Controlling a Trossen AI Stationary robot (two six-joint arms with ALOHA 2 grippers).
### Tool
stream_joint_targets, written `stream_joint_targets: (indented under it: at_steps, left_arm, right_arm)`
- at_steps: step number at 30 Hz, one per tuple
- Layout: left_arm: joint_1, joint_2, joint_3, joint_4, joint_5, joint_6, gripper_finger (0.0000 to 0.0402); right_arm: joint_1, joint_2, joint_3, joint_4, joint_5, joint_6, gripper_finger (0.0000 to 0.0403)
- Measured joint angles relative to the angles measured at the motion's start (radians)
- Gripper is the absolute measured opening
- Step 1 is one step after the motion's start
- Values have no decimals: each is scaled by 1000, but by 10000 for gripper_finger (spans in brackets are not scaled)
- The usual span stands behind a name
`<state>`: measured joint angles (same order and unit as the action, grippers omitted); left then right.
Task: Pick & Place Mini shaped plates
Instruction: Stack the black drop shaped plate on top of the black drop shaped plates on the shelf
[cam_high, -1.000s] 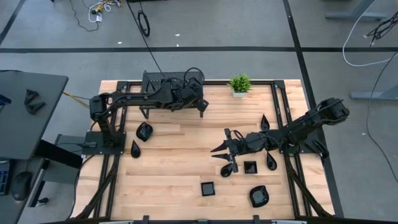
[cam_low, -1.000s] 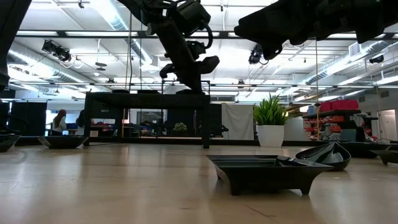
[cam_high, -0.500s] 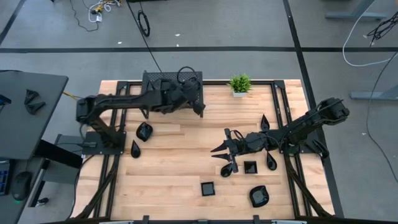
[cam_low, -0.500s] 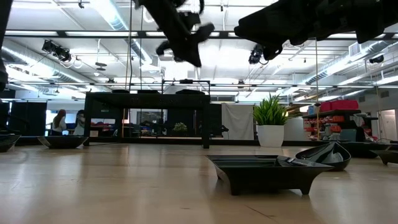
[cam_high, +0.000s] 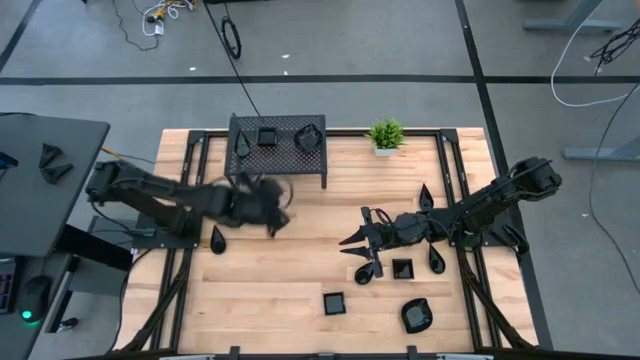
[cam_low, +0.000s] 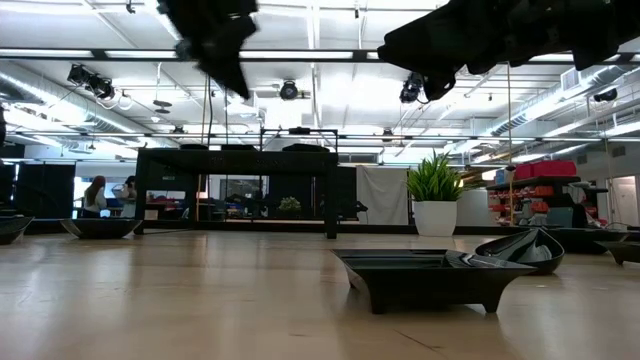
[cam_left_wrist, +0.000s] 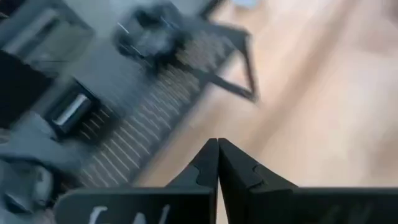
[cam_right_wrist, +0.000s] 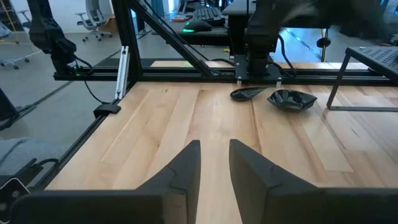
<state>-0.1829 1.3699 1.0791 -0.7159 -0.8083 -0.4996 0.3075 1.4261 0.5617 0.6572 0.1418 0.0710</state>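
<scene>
Room: a large hall with a grey floor crossed by dark lines, loose cables on it, ceiling lights and ducts overhead; far behind the table a person (cam_low: 97, 193) stands.
Table: pale wood planks (cam_high: 300, 270) with a smooth finish, edged by black metal rails; it serves as the landmark for all below.
Rack: a black perforated metal rack (cam_high: 278, 148) on thin legs at the table's far edge, left of the middle; on its top lie a square plate (cam_high: 267, 137) and a rounded plate (cam_high: 308, 138).
Plant: a small green potted plant (cam_high: 385, 135) in a white pot, at the far edge just right of the rack.
Plates on the table: glossy black dishes; a teardrop plate (cam_high: 217, 240) near the left rail; two square plates (cam_high: 334, 303) and (cam_high: 402, 268) towards the near edge, right of the middle; a rounded plate (cam_high: 417, 316) close to the near right corner; a teardrop plate (cam_high: 437, 259) by the right rail.
Left gripper (cam_high: 272, 210): above the left half of the table, in front of the rack; fingers pressed together, holding nothing.
Right gripper (cam_high: 362, 243): over the right half of the table, beside the square plate there; fingers (cam_right_wrist: 184, 167) parted with bare wood between them, holding nothing.
</scene>
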Motion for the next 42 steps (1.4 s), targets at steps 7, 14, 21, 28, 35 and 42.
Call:
stream_joint_targets:
  at_steps: [7,14,21,28,35,42]
  left_arm:
    - [-226,-12,-201,189,0,-155,13]
    - [-311,12,-409,580,-2,-142,14]
    - [-316,14,-559,775,-2,-165,14]
    - [-321,24,-628,890,-5,-171,14]
    - [-317,24,-635,885,-76,-170,14]
    - [-317,24,-635,885,-145,-164,14]
  right_arm:
    - [-2,0,0,39,0,-29,86]
    - [10,0,2,172,107,59,86]
    - [78,0,169,-253,341,235,86]
    - [131,0,376,-904,336,722,86]
    - [229,0,317,-1119,206,1242,117]
    - [320,28,166,-977,182,1565,196]
